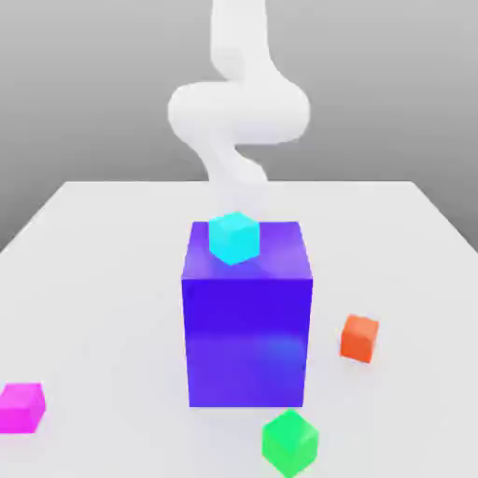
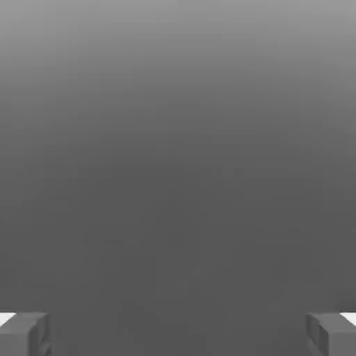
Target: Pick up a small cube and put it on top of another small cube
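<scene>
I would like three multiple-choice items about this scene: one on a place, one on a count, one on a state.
1. Where is the cyan cube?
A. on top of the blue block
B. on the table beside the orange cube
C. on the green cube

2. How many small cubes lie on the table itself?
A. one
B. three
C. five

3. How is the gripper?
A. shut on the magenta cube
B. shut on nothing
C. open, holding nothing

Answers:
1. A, it sits on the block's top face.
2. B, the magenta cube, the green cube and the orange cube rest on the table, each apart from the others.
3. C, in the hand view the fingers stand far apart with nothing between them.
</scene>
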### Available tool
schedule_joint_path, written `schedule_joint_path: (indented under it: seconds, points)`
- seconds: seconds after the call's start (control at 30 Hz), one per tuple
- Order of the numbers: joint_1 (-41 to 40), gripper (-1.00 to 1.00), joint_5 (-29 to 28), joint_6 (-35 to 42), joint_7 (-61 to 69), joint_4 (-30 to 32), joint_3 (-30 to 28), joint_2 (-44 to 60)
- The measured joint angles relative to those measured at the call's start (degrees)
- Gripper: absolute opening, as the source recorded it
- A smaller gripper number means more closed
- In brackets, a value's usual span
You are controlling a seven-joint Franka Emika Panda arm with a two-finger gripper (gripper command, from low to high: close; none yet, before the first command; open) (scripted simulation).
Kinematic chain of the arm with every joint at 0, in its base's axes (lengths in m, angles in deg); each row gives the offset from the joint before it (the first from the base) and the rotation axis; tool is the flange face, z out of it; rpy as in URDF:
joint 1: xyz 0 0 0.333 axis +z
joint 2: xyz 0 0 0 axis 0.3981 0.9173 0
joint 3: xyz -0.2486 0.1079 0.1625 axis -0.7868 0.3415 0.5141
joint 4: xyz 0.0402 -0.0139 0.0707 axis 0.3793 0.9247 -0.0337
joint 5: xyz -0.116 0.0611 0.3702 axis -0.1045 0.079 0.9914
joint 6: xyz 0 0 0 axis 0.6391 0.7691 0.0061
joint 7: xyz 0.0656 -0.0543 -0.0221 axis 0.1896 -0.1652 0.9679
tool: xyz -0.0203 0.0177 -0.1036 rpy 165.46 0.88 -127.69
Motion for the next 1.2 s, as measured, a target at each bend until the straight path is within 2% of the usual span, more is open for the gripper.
schedule_joint_path:
  seconds: [0.3, 0.6, 0.9, 1.07, 1.1, 1.2]
  points:
    - [-9.84, 0.00, -0.66, -6.76, -15.94, 1.49, -1.22, 19.05]
    - [-17.43, 0.00, -0.28, -13.39, -30.87, 2.94, -5.28, 37.74]
    - [-23.52, 0.00, 5.70, -19.97, -41.64, 4.30, -8.77, 56.66]
    - [-26.21, 0.00, 8.94, -27.27, -40.75, 2.57, -6.44, 67.07]
    - [-26.51, -1.00, 9.25, -28.08, -40.53, 2.34, -6.10, 68.12]
    - [-26.51, -1.00, 9.24, -28.11, -40.54, 2.34, -6.09, 68.13]
